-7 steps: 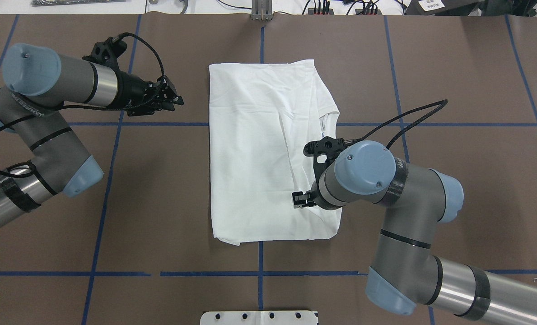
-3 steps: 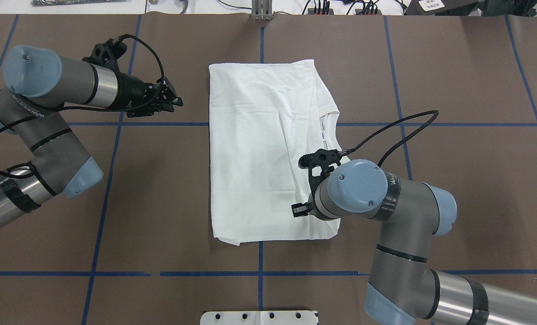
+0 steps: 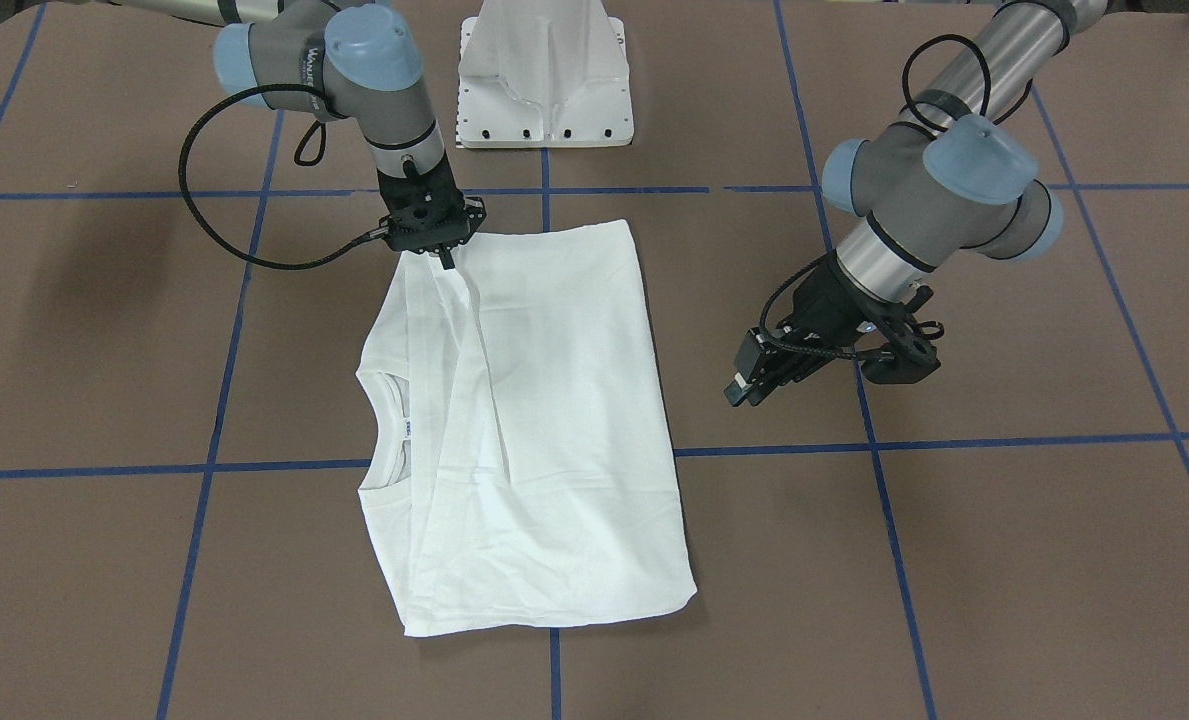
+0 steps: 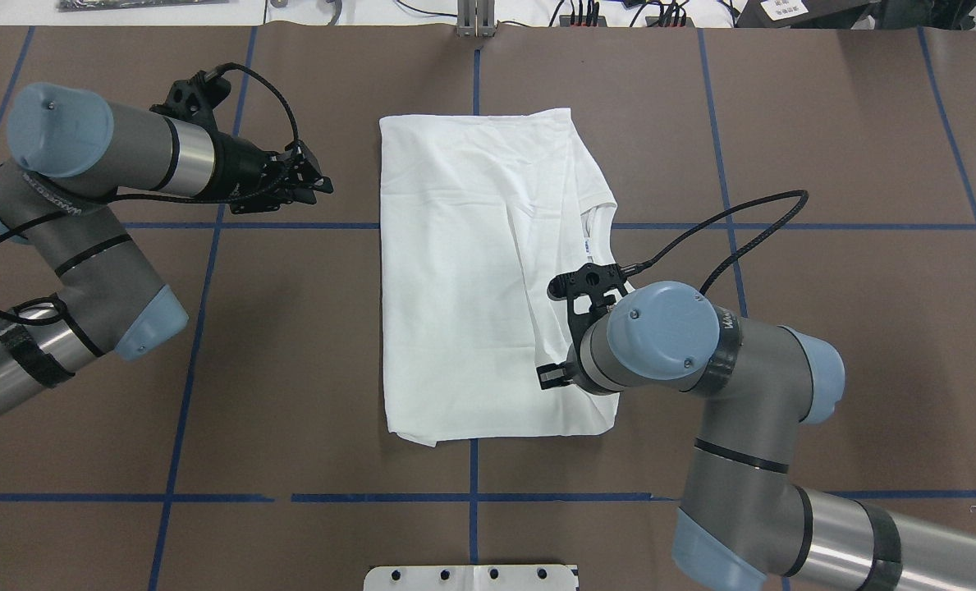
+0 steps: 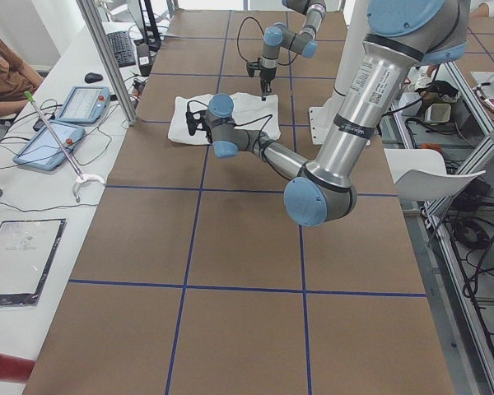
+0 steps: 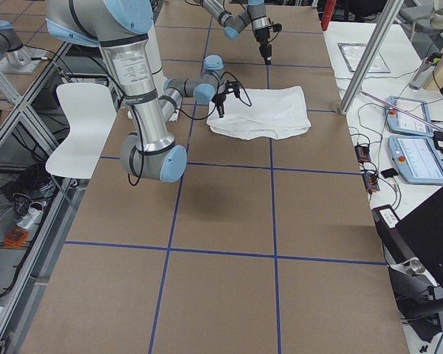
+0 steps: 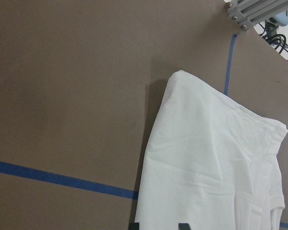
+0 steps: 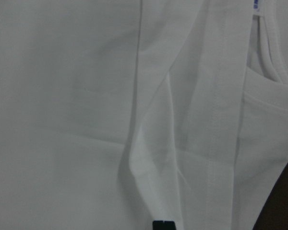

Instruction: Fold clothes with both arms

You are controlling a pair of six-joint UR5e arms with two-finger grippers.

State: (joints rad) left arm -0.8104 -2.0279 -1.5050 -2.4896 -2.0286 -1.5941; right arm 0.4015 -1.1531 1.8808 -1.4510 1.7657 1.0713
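The white shirt (image 4: 463, 271) lies folded into a tall rectangle at the table's middle, its ribbed collar (image 4: 594, 238) on the right side. Blue print shows on its neck label. My right gripper (image 4: 547, 377) points down on the shirt's near right part; it also shows in the front view (image 3: 446, 258). In the right wrist view a raised ridge of cloth (image 8: 144, 163) runs into its closed fingertip (image 8: 163, 225), so it is shut on a fold. My left gripper (image 4: 326, 185) hovers left of the shirt, apart from it, open and empty. The left wrist view shows the shirt's far left corner (image 7: 180, 76).
The brown table cover carries a grid of blue tape lines (image 4: 208, 224). The white pedestal base (image 4: 471, 577) stands at the near edge. Tablets (image 5: 49, 140) and a seated person (image 5: 4, 74) are beside the far side. A white chair (image 6: 81, 125) stands behind the robot.
My right arm has shifted a little toward the robot over the shirt, its gripper staying on the cloth. The left arm has barely moved.
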